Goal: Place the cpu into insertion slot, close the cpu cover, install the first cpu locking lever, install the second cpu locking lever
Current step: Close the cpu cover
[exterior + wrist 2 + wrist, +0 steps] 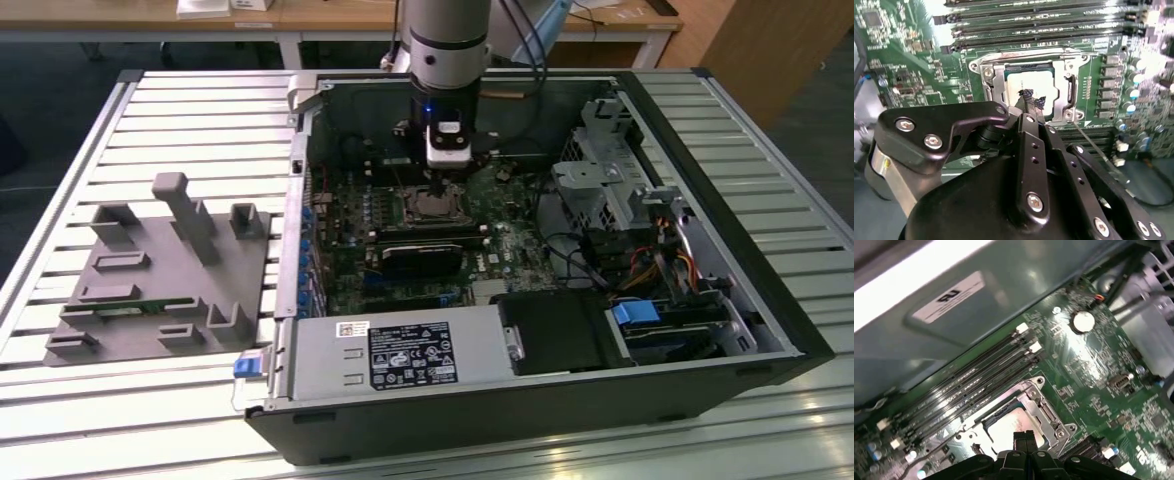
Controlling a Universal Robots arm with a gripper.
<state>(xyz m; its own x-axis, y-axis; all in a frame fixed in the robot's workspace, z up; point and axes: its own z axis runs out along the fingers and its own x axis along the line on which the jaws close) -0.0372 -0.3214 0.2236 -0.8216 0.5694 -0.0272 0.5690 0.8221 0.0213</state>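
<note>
Exterior view: arm (447, 40) stands over the open case (534, 425). The gripper (446, 172) hangs just above the slot (434, 206), and a grey fixture (160, 270) lies well apart on the exterior view's left. Second wrist view: gripper (1030, 100) narrow, tips together, nothing held, over the cpu (1041, 85) seated in the slot. The cover (1064, 65) appears down around it; a thin lever (1094, 147) looks unlatched. First wrist view: cpu (1014, 425) framed by the cover (1046, 410). Judged: lever step in hand, which calls for a steady push on that rod.
</note>
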